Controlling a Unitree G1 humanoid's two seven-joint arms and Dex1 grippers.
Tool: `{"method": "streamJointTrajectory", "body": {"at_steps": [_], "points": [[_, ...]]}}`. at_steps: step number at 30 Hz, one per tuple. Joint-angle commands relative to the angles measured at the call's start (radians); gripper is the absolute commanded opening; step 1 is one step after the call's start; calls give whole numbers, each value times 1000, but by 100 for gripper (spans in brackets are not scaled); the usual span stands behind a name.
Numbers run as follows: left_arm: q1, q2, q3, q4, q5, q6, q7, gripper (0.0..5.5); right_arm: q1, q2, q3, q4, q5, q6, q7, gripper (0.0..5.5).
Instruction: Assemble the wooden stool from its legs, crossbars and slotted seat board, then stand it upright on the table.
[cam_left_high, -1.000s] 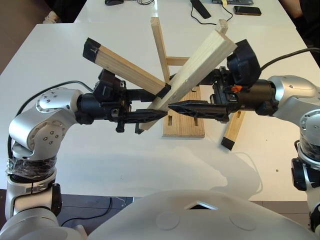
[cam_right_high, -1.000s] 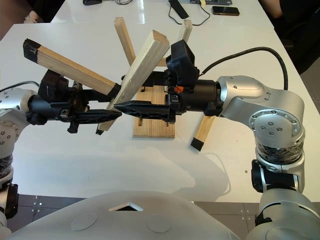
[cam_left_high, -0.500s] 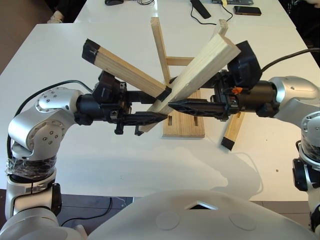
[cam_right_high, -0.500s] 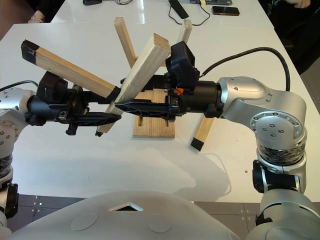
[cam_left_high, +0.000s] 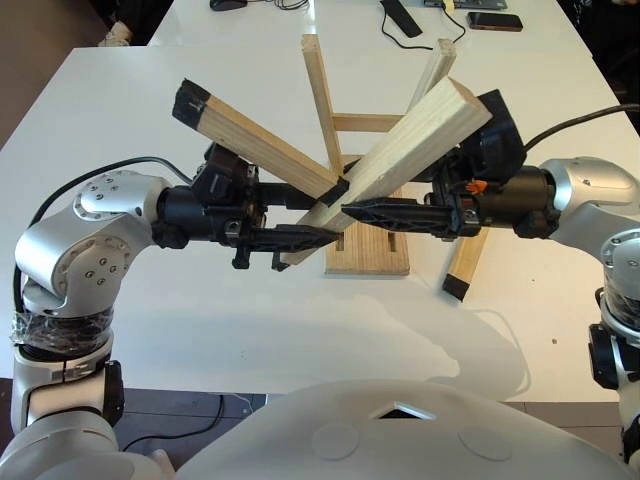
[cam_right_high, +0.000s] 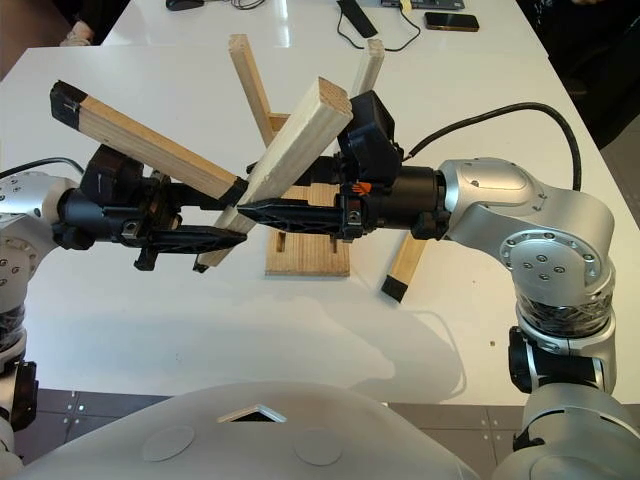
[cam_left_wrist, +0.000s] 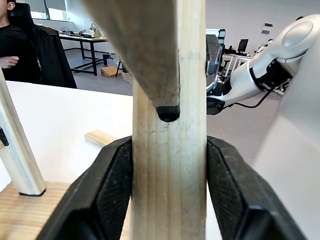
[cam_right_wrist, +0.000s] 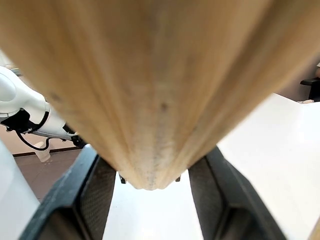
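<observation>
- Over the middle of the counter you have the seat board lying flat. Two legs stand in it, leaning away from you and joined by a crossbar.
- Just right of the board a fourth leg slants with its black cap down on the counter. Its top is hidden behind the right arm.
- On the farther counter lie a remote, a phone and a mouse, well apart from the work.
- Above the board two loose pieces cross in the air, right in front of the standing legs and crossbar.
- The bare leg climbs from a low end by the left gripper to a high end over the right wrist.
- The capped crossbar climbs the other way, to over the left wrist. Its lower cap sits against the bare leg at the crossing, and you cannot tell what carries it.
- Both forearms lie about level, reaching inward from either side. The grippers point at each other with their tips near together.
- Your left fingers pinch the bare leg, pressed on both its flanks.
- At the right gripper, the fingers sit either side of the same leg, and the wood fills the gap between them.
</observation>
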Motion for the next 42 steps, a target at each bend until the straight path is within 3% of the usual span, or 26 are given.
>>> {"method": "streamJointTrajectory", "body": {"at_steps": [1,4,9,12,21,29,34,42], "points": [[161,156,-259,152,564,-397,-28,296,-9,-50,-50,11,-22,-6,59,202],[198,138,-268,271,623,-470,-14,344,3,-107,-81,42,-71,-16,108,202],[228,86,-227,371,646,-556,0,435,99,-325,-85,142,-335,-127,338,202],[249,57,-221,377,649,-569,20,437,137,-392,-18,242,-514,-250,468,202],[258,32,-215,371,663,-572,36,437,95,-330,50,327,-675,-365,561,202],[242,22,-221,392,669,-587,34,437,23,-232,-21,214,-515,-227,490,202],[224,18,-219,397,672,-580,19,437,108,-220,38,190,-596,-266,478,202],[199,24,-210,416,673,-581,-8,437,212,-249,-1,180,-614,-278,495,202]]}}
